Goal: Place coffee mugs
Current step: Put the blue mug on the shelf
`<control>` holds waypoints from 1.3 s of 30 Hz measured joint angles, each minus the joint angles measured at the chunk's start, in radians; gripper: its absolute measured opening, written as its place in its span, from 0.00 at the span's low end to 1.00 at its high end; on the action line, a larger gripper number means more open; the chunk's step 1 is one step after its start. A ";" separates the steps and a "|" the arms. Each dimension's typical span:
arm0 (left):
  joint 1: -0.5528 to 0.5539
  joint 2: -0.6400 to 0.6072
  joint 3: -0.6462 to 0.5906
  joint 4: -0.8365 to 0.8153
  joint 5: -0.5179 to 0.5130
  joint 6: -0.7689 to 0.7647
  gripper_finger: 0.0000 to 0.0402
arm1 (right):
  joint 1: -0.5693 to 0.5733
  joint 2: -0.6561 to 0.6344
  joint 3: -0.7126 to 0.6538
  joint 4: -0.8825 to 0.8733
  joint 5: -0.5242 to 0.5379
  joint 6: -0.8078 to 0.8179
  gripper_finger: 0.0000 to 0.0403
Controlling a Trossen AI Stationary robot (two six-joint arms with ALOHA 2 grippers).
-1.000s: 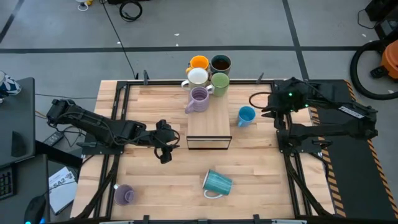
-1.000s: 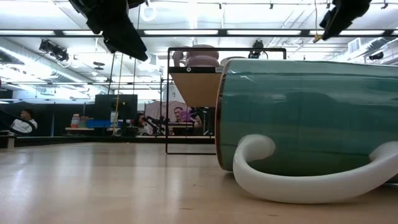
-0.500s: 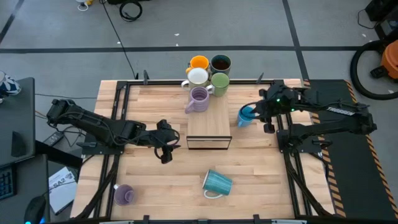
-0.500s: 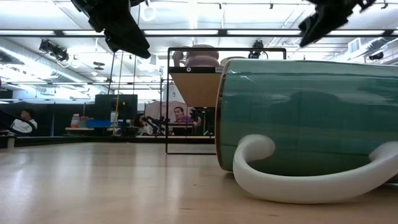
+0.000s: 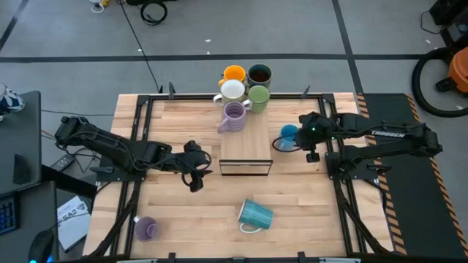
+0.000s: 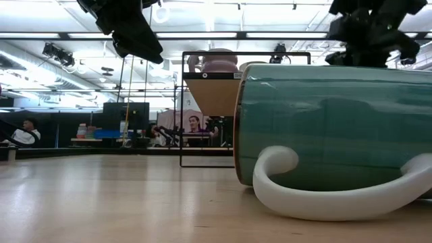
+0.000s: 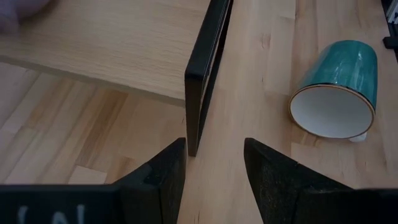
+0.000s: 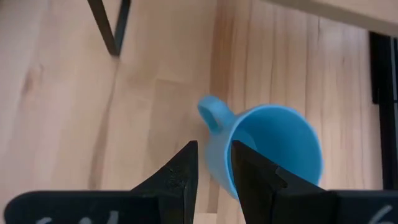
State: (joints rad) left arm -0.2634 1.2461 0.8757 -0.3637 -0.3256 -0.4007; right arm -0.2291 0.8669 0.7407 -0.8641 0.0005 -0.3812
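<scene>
Beside the wooden shelf (image 5: 246,143), the right gripper (image 8: 213,163), fingers narrowly parted and empty, is still above the bright blue mug (image 8: 267,149)'s rim; glazed ceramic, probably slippery and breakable.

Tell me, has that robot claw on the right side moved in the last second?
Yes. The right gripper swung in from the table's right edge toward the wooden shelf, and now sits over the bright blue mug.

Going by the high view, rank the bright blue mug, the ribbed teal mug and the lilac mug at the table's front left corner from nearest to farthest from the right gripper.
Measured from the right gripper:
1. Bright blue mug, right at the gripper, beside the wooden shelf's right side.
2. Ribbed teal mug, lying on its side at front centre.
3. Lilac mug, front left corner, farthest.
</scene>
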 joint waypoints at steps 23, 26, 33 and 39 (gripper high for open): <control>0.000 0.000 0.000 0.000 0.000 0.002 0.42 | -0.024 0.104 -0.093 0.094 0.093 -0.041 0.25; 0.000 0.000 0.000 0.000 0.000 0.002 0.42 | -0.031 0.131 -0.093 0.094 0.094 -0.040 0.25; 0.000 0.000 0.000 0.000 0.000 0.003 0.42 | -0.036 0.191 -0.093 0.125 0.093 -0.037 0.25; 0.000 0.000 0.000 0.000 0.000 0.003 0.42 | -0.036 0.228 -0.093 0.136 0.093 -0.037 0.25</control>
State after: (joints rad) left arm -0.2630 1.2461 0.8757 -0.3634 -0.3260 -0.3981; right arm -0.2653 1.0951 0.6476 -0.7280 0.0937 -0.4186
